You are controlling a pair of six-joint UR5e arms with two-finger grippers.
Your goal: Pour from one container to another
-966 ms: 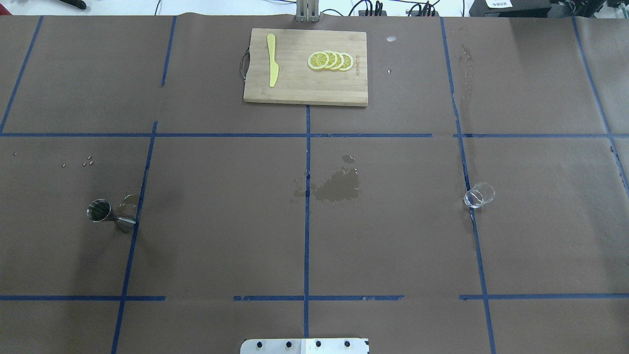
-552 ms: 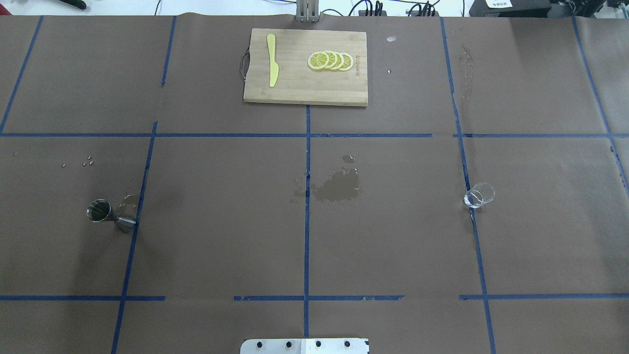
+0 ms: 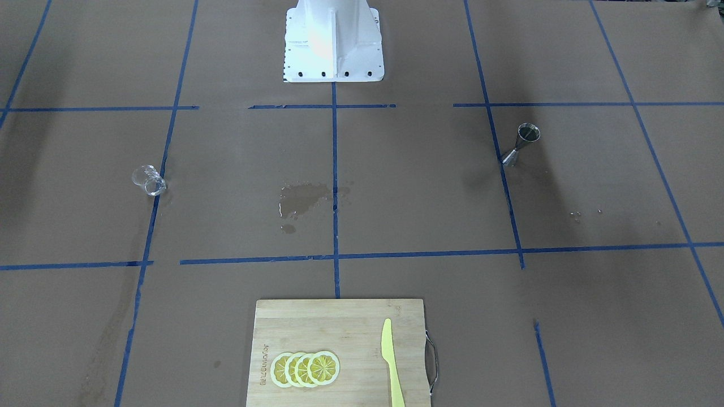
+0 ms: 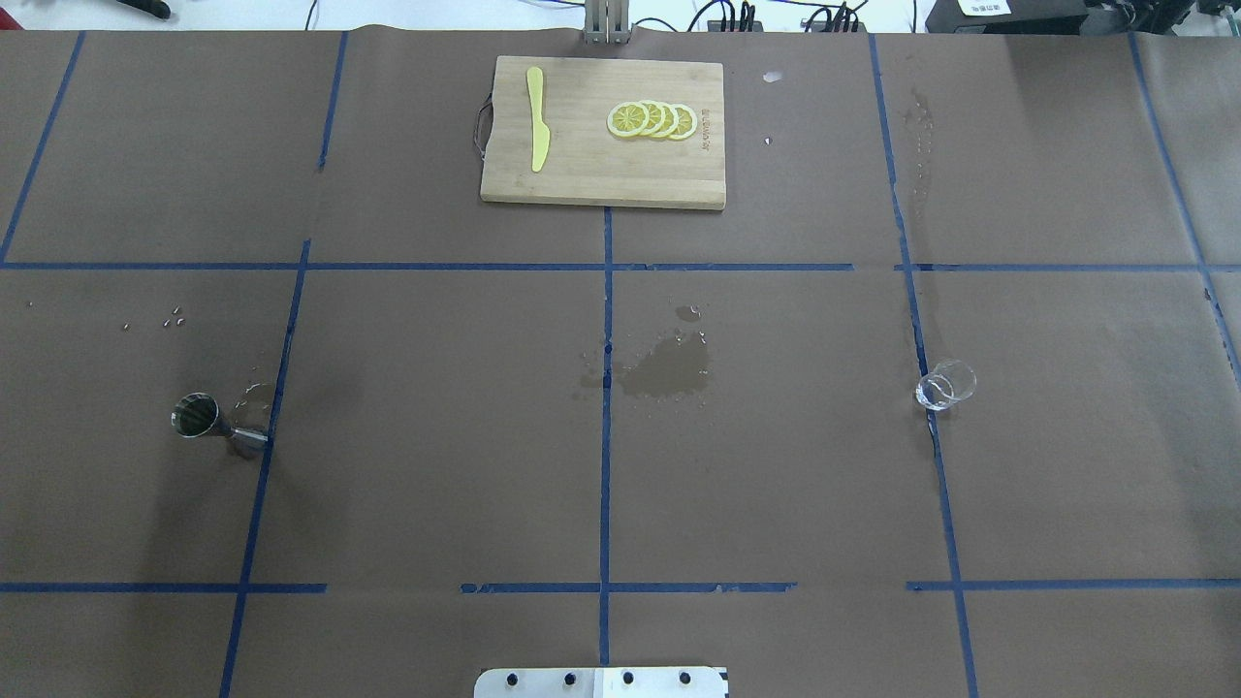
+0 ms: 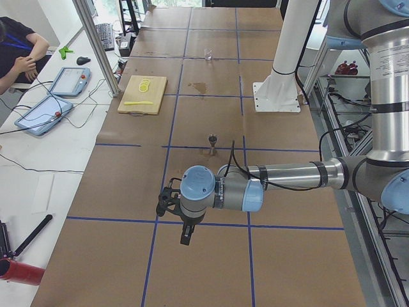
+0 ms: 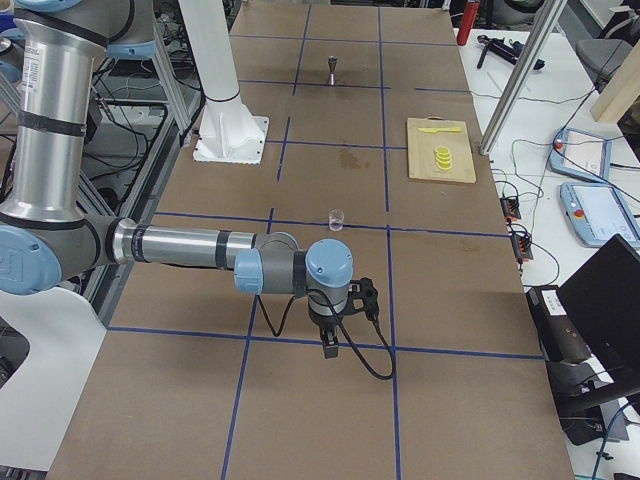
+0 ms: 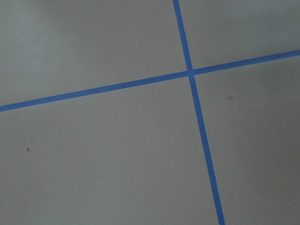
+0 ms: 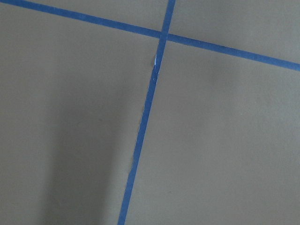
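- while the jigger (image 4: 217, 427) stands upright, the glass (image 4: 944, 387) sits well apart on the table (image 4: 436, 465).
- left end effector (image 5: 185, 238), right end effector (image 6: 331, 348): cannot tell their opening.

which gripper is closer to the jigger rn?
Left. The left gripper hangs just outward of the jigger on that side; the right gripper is at the opposite end, beyond the glass.

Silver tubes, pale blue joint caps on left arm (image 5: 294, 174) and right arm (image 6: 185, 243). Black cables (image 6: 372, 366) trail each. White pedestal (image 3: 332, 39), dark screws (image 3: 323, 73) at its foot.
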